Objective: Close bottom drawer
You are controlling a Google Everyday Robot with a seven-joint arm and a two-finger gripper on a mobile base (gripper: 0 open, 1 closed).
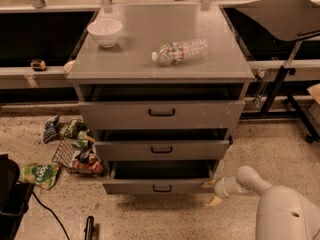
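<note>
The grey cabinet [165, 59] has three drawers, all partly pulled out. The bottom drawer [159, 185] is the lowest, with a short front panel and a small black pull handle [162, 188]; it stands open, its dark inside showing above the panel. My gripper [211, 192] is low at the drawer's right front corner, one fingertip [208, 183] touching the panel's right end and the other [214, 201] below and apart, so the fingers are spread. The white arm [252, 184] reaches in from the lower right.
A white bowl [104, 32] and a lying plastic bottle [180, 51] are on the cabinet top. A wire basket [75, 154] and snack bags [40, 174] lie on the floor left. A black stand [280, 79] is at the right; black equipment [10, 194] at the lower left.
</note>
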